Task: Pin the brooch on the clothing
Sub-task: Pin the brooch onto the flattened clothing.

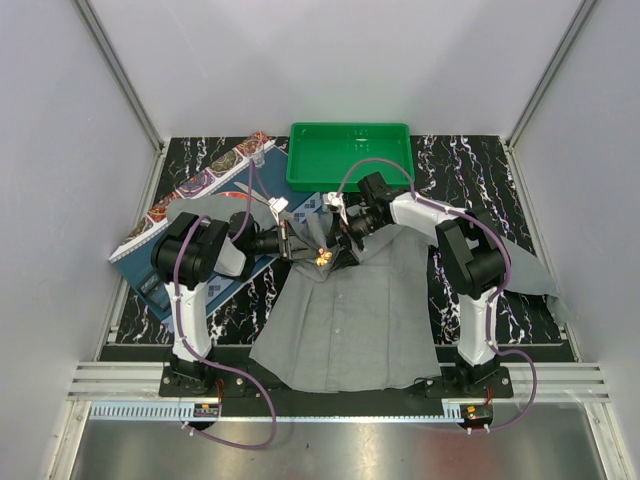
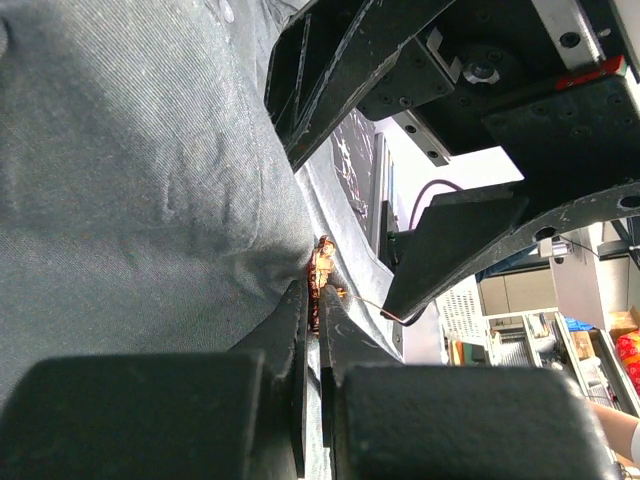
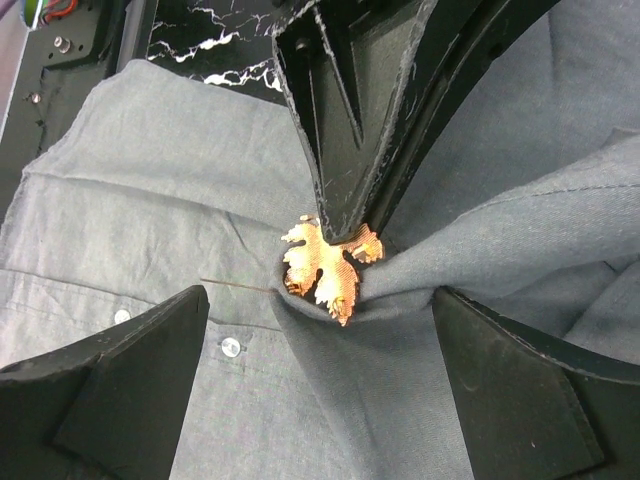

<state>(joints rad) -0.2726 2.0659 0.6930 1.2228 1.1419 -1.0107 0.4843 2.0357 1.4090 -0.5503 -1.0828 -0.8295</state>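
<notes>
Top view: large grey long-sleeved button-up shirt (image 1: 350, 320) lies spread on the black, white-veined marble surface (image 1: 470, 170), collar end toward the far side. Both arms meet over its upper front.

Left tool (image 1: 300, 250): pressed together, pinching the small orange-gold, leaf-shaped metal brooch (image 1: 322, 257) along with a gathered fold of shirt cloth. Left wrist view: the brooch (image 2: 320, 278) sits edge-on right at the closed tips of the left tool (image 2: 312, 300), with the cloth puckered against it. A thin pin wire (image 2: 365, 303) sticks out from the brooch toward the right arm's lower finger; cannot tell whether they touch.

Right tool (image 1: 338, 232): spread wide, holding nothing. Right wrist view: its two fingers (image 3: 130, 390) flank the brooch (image 3: 325, 268), both apart from it. The left tool (image 3: 345, 225) comes in from above, tips on the brooch's upper edge. Cloth folds radiate from that spot. Pale shirt button (image 3: 231, 347) lies just below and left of the brooch.

Elsewhere: green rectangular plastic tray (image 1: 350, 127) at the far side; dark blue patterned placemat (image 1: 215, 180) at far left, partly under the shirt sleeve.
</notes>
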